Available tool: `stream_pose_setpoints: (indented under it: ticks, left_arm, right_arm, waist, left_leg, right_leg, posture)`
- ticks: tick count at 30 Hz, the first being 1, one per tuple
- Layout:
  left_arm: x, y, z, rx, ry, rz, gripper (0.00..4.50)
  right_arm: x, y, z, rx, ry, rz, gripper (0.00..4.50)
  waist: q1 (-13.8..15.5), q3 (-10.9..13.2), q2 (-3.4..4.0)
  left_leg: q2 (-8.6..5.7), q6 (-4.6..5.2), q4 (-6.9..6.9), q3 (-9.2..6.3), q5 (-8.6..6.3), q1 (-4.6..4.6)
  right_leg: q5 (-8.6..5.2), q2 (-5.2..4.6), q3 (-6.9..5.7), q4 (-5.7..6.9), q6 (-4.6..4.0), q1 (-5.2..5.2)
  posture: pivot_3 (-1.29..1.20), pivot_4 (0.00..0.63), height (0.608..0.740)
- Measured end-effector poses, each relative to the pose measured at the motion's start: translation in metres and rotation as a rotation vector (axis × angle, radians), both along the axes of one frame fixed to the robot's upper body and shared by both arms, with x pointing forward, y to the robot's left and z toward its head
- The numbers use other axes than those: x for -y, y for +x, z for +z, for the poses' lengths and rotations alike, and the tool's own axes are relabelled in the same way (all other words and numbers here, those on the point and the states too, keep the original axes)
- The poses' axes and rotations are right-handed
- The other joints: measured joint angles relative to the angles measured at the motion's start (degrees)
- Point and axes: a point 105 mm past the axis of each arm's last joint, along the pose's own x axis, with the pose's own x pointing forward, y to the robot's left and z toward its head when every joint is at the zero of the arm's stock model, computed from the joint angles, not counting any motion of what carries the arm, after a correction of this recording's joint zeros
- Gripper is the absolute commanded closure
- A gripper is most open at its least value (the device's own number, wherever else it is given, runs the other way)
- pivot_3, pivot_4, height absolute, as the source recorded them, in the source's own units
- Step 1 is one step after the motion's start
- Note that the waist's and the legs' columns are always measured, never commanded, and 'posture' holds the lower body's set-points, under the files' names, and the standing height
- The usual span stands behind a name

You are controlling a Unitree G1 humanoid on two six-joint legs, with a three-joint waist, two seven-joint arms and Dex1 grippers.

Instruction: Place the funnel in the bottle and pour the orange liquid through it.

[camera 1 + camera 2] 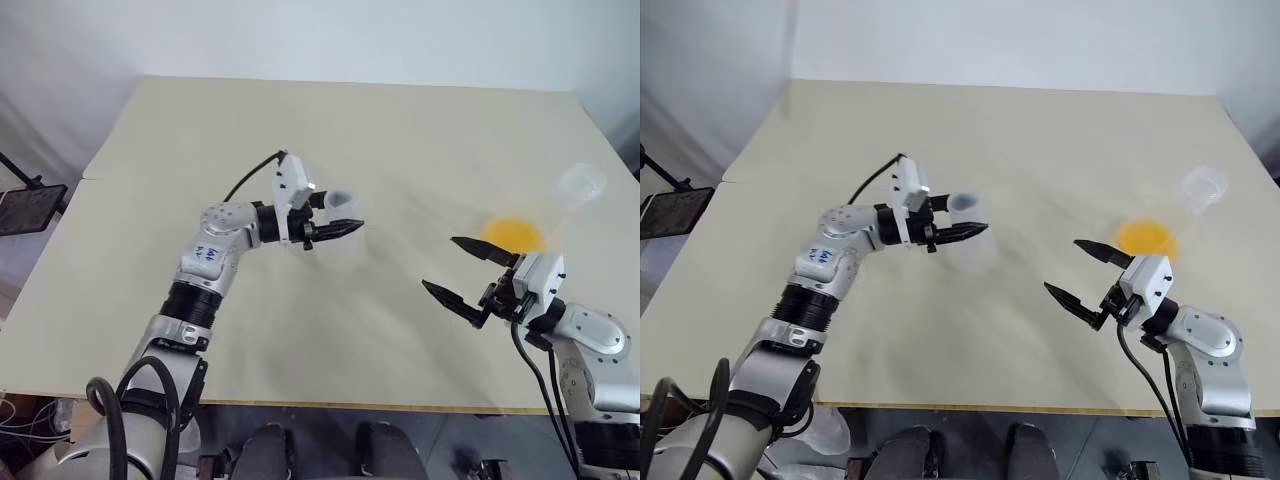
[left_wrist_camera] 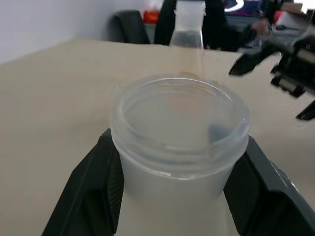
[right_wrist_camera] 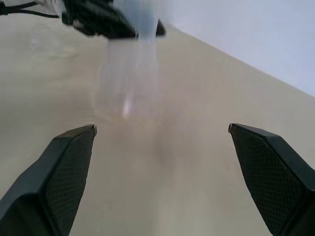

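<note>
Bottle (image 2: 179, 162): you see it upright at mid-tabletop, mouth open.
Left gripper (image 1: 335, 229): your fingers clamp the bottle just below its rim.
Flask (image 1: 545, 215): near the right edge, holding the orange liquid (image 1: 512, 234).
Right gripper (image 1: 467, 270): spread wide, holding nothing, just beside the flask.
Tabletop (image 1: 330, 130): pale beige.

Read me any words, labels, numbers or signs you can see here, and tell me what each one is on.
Small blue marking on the left arm's silver wrist housing: too small and blurred to read.
Bottle, held in the left gripper: no label or printing visible.
Flask with the orange liquid: no markings legible.
Right gripper and table: no text.
</note>
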Motion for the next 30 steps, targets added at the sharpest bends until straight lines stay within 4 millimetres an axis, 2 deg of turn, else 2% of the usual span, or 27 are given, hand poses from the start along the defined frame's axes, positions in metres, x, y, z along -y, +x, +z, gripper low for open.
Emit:
stream_pose_setpoints:
  ticks: [1,3,8,10,12,15,22,25,30]
  left_arm:
    - [0.007,0.003,-0.009,0.003,0.022,-0.002,2.16]
    - [0.018,0.007,-0.011,0.013,0.015,-0.014,2.16]
    - [0.022,0.007,-0.013,0.032,0.011,-0.042,2.16]
    - [0.022,0.006,-0.014,0.033,0.018,-0.05,1.44]
    - [0.022,0.006,-0.014,0.029,0.02,-0.056,0.98]
    - [0.02,0.002,-0.015,0.026,0.02,-0.071,0.06]
    - [0.006,0.002,-0.01,0.033,-0.016,-0.044,0.02]
    - [-0.002,0.0,0.0,0.054,-0.044,-0.045,0.02]
    - [-0.023,0.007,0.008,0.074,-0.06,0.021,0.02]
  right_arm:
    - [-0.001,-0.006,-0.002,-0.003,-0.003,-0.009,0.0]
    - [-0.003,-0.014,-0.003,-0.013,-0.003,-0.029,0.0]
    - [-0.009,-0.017,0.003,0.007,0.01,-0.047,0.0]
    - [-0.01,-0.016,0.003,0.005,0.022,-0.055,0.0]
    - [-0.01,-0.015,0.002,-0.002,0.027,-0.063,0.0]
    - [-0.014,-0.013,0.003,0.0,0.035,-0.051,0.0]
    - [-0.019,-0.009,0.006,0.011,0.038,-0.031,0.0]
    - [-0.02,-0.007,0.009,0.022,0.038,-0.026,0.0]
    - [-0.018,-0.005,0.005,0.003,0.038,-0.026,0.0]
  waist:
    - [0.3,0.0,0.0]
    - [0.9,0.0,0.0]
    - [1.1,0.0,0.0]
    - [1.1,0.0,0.0]
    - [1.0,0.0,0.0]
    - [0.9,0.0,0.0]
    - [0.9,0.0,0.0]
    - [0.9,0.0,0.0]
    - [0.9,0.0,0.0]
  left_leg:
    - [-0.02,0.01,0.01,0.0,0.0,0.0]
    - [-0.03,0.02,0.05,-0.02,0.0,-0.02]
    - [-0.06,0.04,0.06,-0.07,0.0,-0.02]
    - [-0.06,0.04,0.06,-0.09,0.0,-0.02]
    - [-0.06,0.04,0.06,-0.09,0.0,-0.02]
    - [-0.05,0.04,0.06,-0.11,0.0,-0.02]
    - [-0.04,0.04,0.06,-0.19,0.0,-0.02]
    - [-0.04,0.04,0.06,-0.25,0.0,-0.02]
    - [-0.05,0.04,0.06,-0.24,0.0,-0.03]
  right_leg:
    - [0.0,-0.01,0.0,-0.02,0.0,0.01]
    - [0.0,-0.03,0.01,-0.04,0.0,0.03]
    - [0.0,-0.04,-0.03,-0.05,0.0,0.06]
    - [0.0,-0.04,-0.04,-0.04,0.0,0.07]
    - [0.0,-0.04,-0.04,-0.04,0.0,0.07]
    - [0.0,-0.04,-0.05,-0.03,0.0,0.07]
    - [0.0,-0.04,-0.05,-0.02,0.0,0.05]
    - [0.0,-0.04,-0.07,-0.02,0.0,0.06]
    - [0.0,-0.04,-0.09,-0.02,0.0,0.07]
  posture:
    - [0.0,0.15,0.74]
    - [0.0,0.15,0.74]
    - [0.0,0.15,0.74]
    - [0.0,0.15,0.74]
    - [0.0,0.15,0.74]
    - [0.0,0.15,0.74]
    - [0.0,0.15,0.74]
    - [0.0,0.15,0.74]
    - [0.0,0.15,0.74]
